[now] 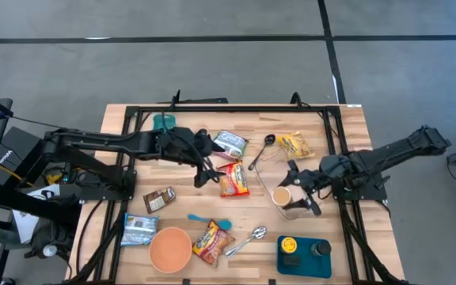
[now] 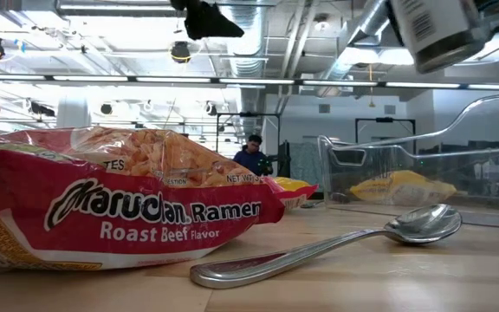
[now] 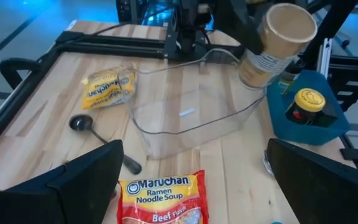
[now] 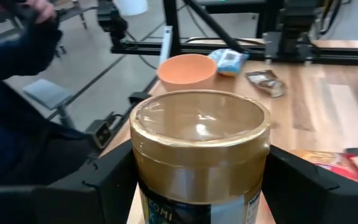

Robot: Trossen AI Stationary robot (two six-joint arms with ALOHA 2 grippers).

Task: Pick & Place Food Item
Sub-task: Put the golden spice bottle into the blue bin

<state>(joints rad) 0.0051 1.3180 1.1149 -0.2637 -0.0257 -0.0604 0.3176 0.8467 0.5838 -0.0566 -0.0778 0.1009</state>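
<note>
**High view: right gripper holds a jar of seasoning over the clear container**

High view, biggest thing first: the wooden table [image 1: 355, 127] carries a black frame and a scatter of food packets. The left arm reaches in from the left, and its left gripper [image 1: 210, 169] hangs over the middle of the table with fingers spread wide and nothing between them, just beside a red Maruchan ramen packet [image 1: 233, 181].

The right arm comes in from the right. Its right gripper [image 1: 298, 189] is clamped around a seasoning jar with a shiny gold lid, and carries it tilted above the near end of a clear plastic container [image 3: 191, 115].

That container sits right of centre, between the red packet and the right arm. A yellow packet [image 1: 294, 144] lies at its far side, and a black ladle [image 1: 261, 150] lies just to its left.

Near the front edge sit an orange bowl [image 1: 169, 248], a second ramen packet [image 1: 210, 241], a metal spoon [image 1: 246, 240] and a blue tray [image 1: 305, 261] holding a yellow-capped jar [image 1: 289, 245].

In the low view, a person in dark clothes [image 2: 251, 156] stands far off.
</note>
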